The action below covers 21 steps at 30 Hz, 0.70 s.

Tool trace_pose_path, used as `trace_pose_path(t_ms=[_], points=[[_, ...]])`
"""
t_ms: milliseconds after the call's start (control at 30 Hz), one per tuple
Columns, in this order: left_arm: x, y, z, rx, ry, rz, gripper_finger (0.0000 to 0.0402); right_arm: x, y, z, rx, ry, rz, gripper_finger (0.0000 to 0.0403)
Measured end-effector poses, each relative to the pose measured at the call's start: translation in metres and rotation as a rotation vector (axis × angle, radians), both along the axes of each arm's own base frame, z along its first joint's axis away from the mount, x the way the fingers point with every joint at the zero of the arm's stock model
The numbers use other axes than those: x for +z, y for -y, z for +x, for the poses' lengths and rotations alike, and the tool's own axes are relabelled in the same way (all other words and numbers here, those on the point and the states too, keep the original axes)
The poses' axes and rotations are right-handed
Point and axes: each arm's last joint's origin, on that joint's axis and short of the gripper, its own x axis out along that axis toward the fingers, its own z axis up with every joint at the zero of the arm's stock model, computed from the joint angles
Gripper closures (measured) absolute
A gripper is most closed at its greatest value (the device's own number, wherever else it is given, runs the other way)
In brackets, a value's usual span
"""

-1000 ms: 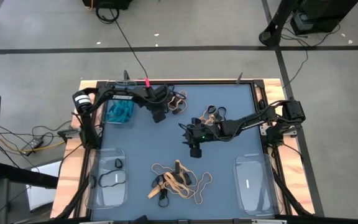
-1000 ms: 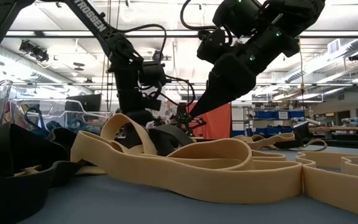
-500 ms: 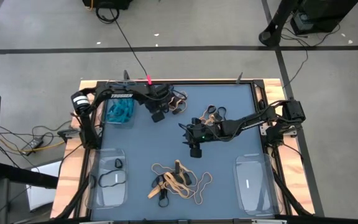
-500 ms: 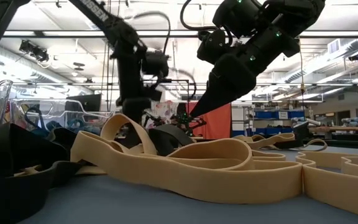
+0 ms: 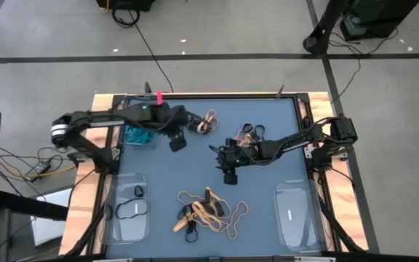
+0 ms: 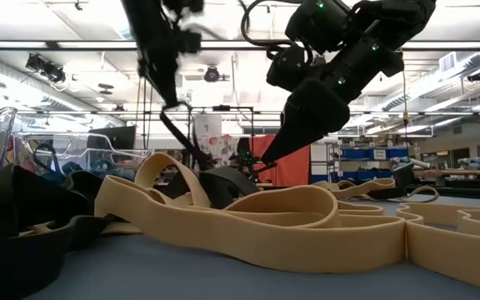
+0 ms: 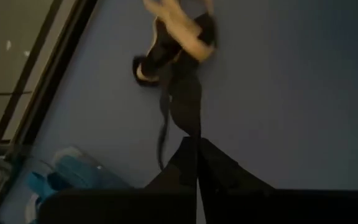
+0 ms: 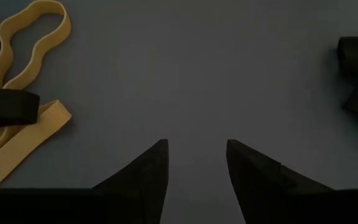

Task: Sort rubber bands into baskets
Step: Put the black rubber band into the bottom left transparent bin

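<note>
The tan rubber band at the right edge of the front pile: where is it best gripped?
Probably the tan band's free outer arc, clear of the tangle; come straight down, end effector astride the flat-lying strand.

The flat blue-grey counter [image 5: 268, 185] looked matt and smooth, edged by a pale raw-wood frame [image 5: 84, 191]. The 3 clear rectangular plastic baskets [image 5: 295, 216] were glossy and see-through. The wide tan rubber bands [image 6: 248, 218] had a dull, smooth rubbery skin, the black rubber bands [image 8: 5, 107] likewise matt. The right hand's dark fingers [image 8: 145, 173] looked like matt plastic.
</note>
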Motion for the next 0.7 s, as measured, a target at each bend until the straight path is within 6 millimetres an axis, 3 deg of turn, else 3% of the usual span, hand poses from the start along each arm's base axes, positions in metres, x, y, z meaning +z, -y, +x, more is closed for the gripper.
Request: trace_pose_path(t_ms=[333, 600, 700], points=[[0.042, 0.057, -0.036, -0.059, 0.194, -0.034, 0.0399, 0.002, 0.0, 0.002, -0.001, 0.022, 0.001, 0.0229], [0.047, 0.066, -0.042, -0.05, 0.231, -0.022, 0.0398, 0.002, 0.0, 0.002, -0.011, 0.031, 0.012, 0.0229], [0.038, 0.066, -0.036, -0.044, 0.214, -0.019, 0.0398, 0.002, 0.0, 0.002, -0.011, 0.032, 0.012, 0.0229]])
